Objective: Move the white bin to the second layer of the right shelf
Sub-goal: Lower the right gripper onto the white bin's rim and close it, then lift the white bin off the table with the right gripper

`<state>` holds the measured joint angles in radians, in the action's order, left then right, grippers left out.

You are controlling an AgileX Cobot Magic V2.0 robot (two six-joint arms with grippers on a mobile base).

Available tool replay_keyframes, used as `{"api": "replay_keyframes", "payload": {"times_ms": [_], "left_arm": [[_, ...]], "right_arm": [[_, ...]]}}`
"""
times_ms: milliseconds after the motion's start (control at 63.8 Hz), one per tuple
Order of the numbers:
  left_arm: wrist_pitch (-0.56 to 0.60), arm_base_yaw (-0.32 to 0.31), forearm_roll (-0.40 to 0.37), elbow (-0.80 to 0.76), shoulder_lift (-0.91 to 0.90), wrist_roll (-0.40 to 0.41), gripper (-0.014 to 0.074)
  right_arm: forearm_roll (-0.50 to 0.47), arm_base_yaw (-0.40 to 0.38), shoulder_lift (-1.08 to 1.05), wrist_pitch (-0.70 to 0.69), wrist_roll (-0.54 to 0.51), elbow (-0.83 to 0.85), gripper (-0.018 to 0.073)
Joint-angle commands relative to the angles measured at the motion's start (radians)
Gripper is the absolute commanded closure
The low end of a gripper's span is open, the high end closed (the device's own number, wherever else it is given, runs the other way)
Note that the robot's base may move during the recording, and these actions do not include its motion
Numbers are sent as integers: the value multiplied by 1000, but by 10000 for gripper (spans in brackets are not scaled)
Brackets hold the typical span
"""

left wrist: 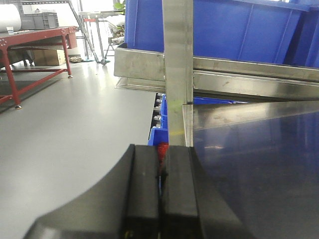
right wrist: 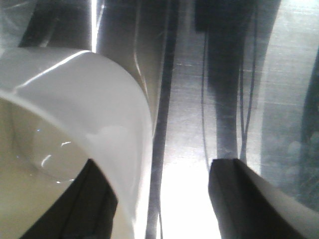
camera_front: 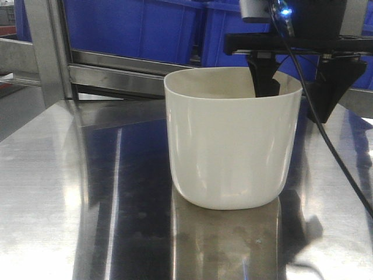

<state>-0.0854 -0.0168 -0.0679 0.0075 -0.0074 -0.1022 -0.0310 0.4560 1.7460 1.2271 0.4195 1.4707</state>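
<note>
The white bin (camera_front: 233, 146) stands upright on the shiny steel tabletop (camera_front: 70, 198), its glossy wall filling the left of the right wrist view (right wrist: 99, 104). My right gripper (camera_front: 298, 87) is open and straddles the bin's right wall. One finger (right wrist: 94, 204) is inside the bin and the other (right wrist: 244, 199) is outside, well clear of the wall. My left gripper (left wrist: 162, 167) is shut with nothing in it, at the table's left edge beside a rack post (left wrist: 177, 69). The right shelf second layer is out of view.
Blue crates (camera_front: 134, 26) sit on a steel rack level (camera_front: 116, 73) just behind the bin. A black cable (camera_front: 326, 146) hangs down past the bin's right side. Beyond the table's left edge are grey floor (left wrist: 65, 124) and a red workbench (left wrist: 35, 37).
</note>
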Motion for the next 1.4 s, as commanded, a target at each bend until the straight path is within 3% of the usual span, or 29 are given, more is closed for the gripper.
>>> {"api": "replay_keyframes", "payload": {"times_ms": [0, 486, 769, 973, 1224, 1380], "left_arm": [[85, -5, -6, 37, -15, 3, 512], [85, -5, -6, 37, -15, 3, 512], [85, -5, -6, 37, -15, 3, 512], [85, -5, -6, 37, -15, 3, 512], [85, -5, -6, 37, -15, 3, 512], [85, -5, -6, 37, -15, 3, 512]], "right_arm": [[14, -4, -70, -11, 2, 24, 52], [19, 22, -73, -41, 2, 24, 64], [31, 22, -73, -51, 2, 24, 258], [31, 22, -73, -52, 2, 24, 501], [31, 22, -128, -47, 2, 16, 501], [51, 17, -249, -44, 2, -81, 501]]}}
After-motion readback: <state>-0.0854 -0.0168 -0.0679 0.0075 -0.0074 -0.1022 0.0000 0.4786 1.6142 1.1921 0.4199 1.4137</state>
